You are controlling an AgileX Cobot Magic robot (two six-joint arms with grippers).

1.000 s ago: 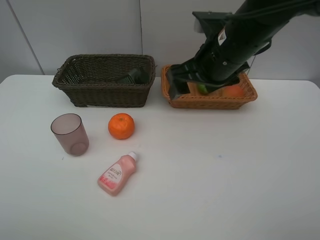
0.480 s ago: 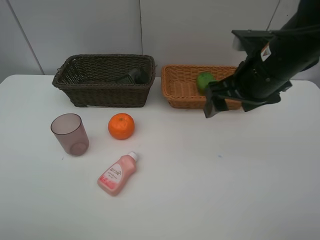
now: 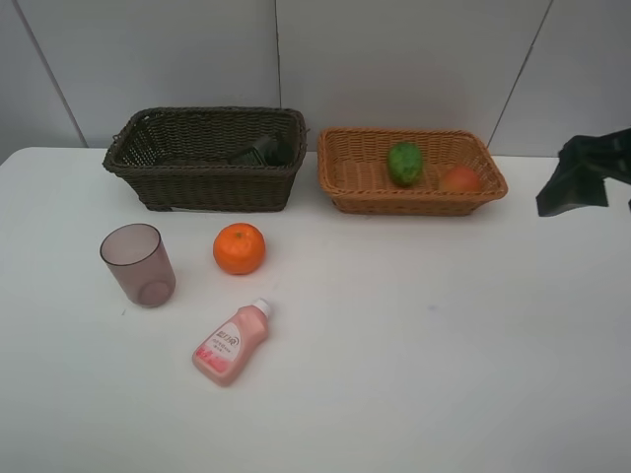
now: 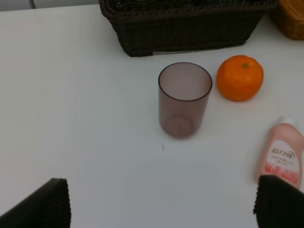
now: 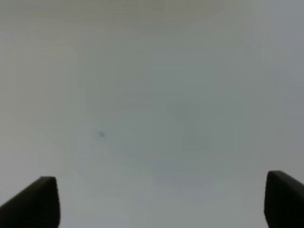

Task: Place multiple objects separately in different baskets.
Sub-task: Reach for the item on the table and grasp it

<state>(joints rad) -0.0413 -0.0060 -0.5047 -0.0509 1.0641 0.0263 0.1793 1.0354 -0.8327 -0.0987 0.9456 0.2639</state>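
Note:
The dark brown basket [image 3: 177, 158] holds the dark grey bottle [image 3: 264, 150]. The light tan basket [image 3: 355, 168] holds the green fruit [image 3: 403, 163] and the red-orange fruit [image 3: 459, 179]. The orange [image 3: 240, 247], the mauve cup [image 3: 138, 264] standing upright and the pink bottle [image 3: 231, 342] lying down are on the table. My right gripper [image 3: 572, 187] is at the far right edge, away from the tan basket; its wrist view shows it open and empty [image 5: 159, 202] over bare table. My left gripper [image 4: 161, 209] is open and empty, short of the cup [image 4: 185, 99], the orange [image 4: 240, 78] and the pink bottle [image 4: 282, 156].
A white table [image 3: 444, 345] carries everything, with a grey panelled wall behind the baskets. In the left wrist view the dark basket [image 4: 185, 33] stands beyond the cup, and a corner of the tan basket [image 4: 292, 19] shows beside it.
My right arm has pulled back from over the tan basket to the far right edge, uncovering the green and red-orange fruit in it. The objects on the table have not moved.

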